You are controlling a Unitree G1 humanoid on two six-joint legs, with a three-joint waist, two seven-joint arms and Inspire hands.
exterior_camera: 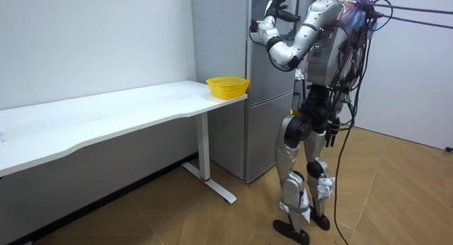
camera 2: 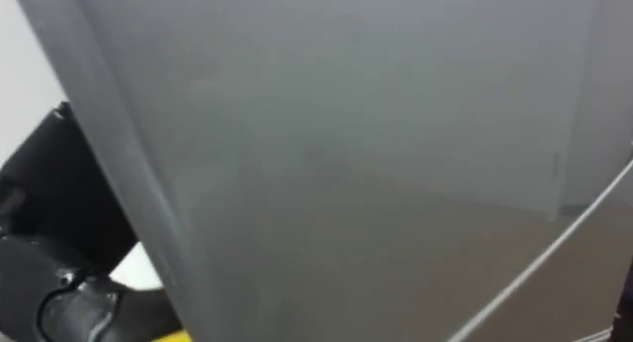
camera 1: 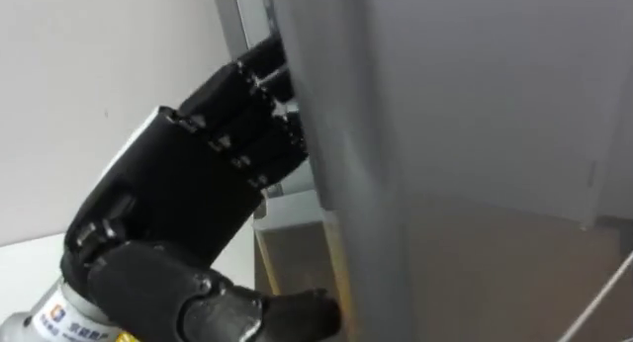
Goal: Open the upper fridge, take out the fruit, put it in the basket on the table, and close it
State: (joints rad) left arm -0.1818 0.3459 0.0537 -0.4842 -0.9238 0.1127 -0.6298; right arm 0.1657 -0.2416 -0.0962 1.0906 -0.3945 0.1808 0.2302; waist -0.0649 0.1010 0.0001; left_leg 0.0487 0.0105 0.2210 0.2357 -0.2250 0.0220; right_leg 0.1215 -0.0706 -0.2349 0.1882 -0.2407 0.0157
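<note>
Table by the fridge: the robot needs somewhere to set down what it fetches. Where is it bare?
The white table is bare from the room view's left up to the yellow basket at its end beside the fridge. Tight spot: the door edge, where the left hand is.

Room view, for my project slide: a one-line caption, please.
Humanoid robot stands at the tall grey fridge, left hand raised to its upper door.

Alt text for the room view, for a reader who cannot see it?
A humanoid robot stands facing a tall grey fridge, its left hand raised with fingers spread at the upper door's edge. On the room view's left, a yellow basket sits on the end of a long white table.
</note>
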